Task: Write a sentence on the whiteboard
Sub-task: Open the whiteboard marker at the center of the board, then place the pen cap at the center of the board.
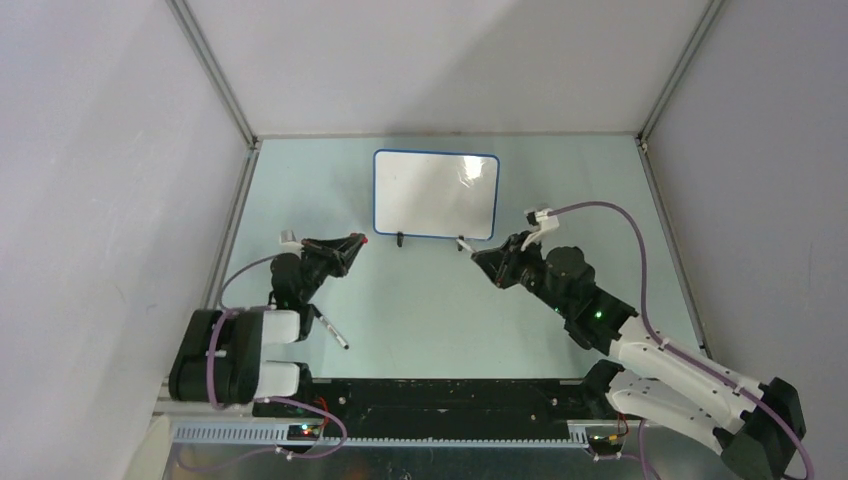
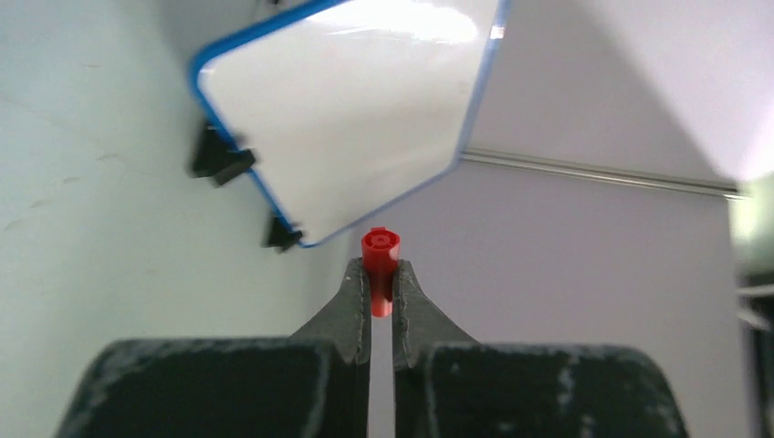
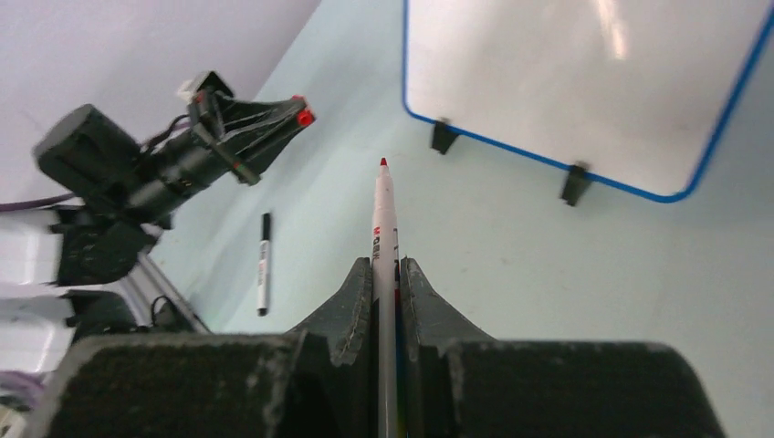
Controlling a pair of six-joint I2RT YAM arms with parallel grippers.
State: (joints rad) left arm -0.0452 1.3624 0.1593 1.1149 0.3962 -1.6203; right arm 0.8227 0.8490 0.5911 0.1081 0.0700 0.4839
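Both short of the whiteboard [image 1: 436,195], left gripper [image 1: 360,240] clamping red cap [image 2: 380,248], right gripper [image 1: 479,255] clamping marker [image 3: 384,214].

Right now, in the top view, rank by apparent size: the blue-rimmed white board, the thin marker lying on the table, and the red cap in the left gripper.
1. Blue-rimmed white board, clearly largest.
2. Thin loose marker.
3. Red cap, just a dot.

Nothing legible: print on the red marker [image 3: 384,219] is too blurred to read.
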